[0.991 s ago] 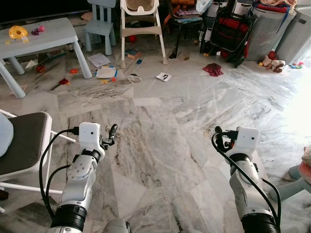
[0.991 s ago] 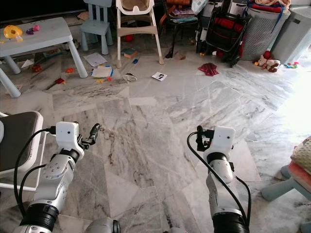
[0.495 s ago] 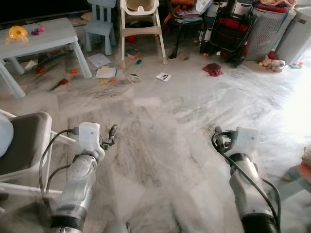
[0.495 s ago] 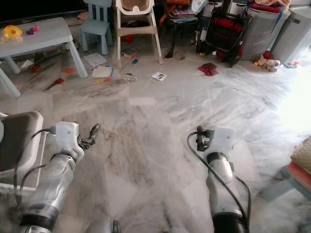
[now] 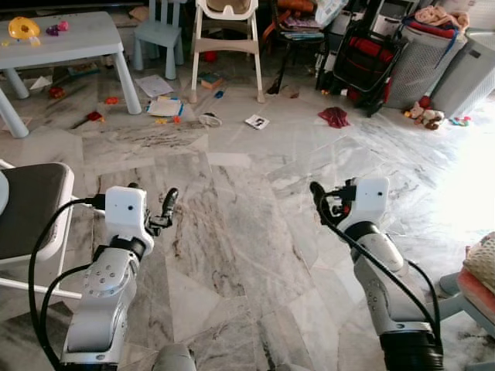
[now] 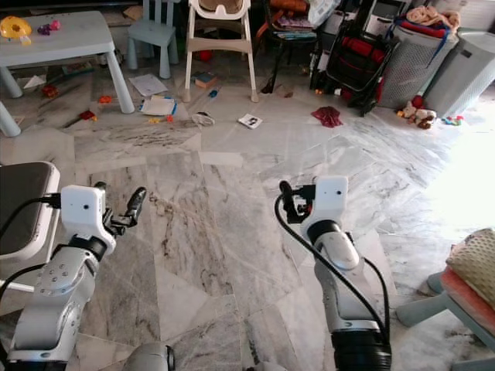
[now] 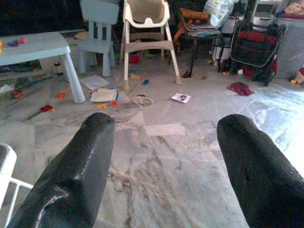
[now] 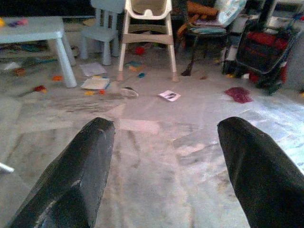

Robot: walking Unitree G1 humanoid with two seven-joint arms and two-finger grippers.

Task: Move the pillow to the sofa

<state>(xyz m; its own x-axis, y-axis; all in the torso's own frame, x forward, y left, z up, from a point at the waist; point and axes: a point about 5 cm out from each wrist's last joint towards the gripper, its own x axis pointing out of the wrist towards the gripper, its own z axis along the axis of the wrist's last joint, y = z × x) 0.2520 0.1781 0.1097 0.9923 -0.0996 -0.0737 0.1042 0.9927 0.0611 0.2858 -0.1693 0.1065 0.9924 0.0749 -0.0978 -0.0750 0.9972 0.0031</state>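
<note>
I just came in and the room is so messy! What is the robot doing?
The robot is standing on the marble floor with both arms held out in front. Its left gripper and right gripper are both open and hold nothing. Ahead are a high chair, a small grey table and papers scattered on the floor. A patterned cushion lies on a stool at the robot's right. Nothing has been picked up yet.
</note>
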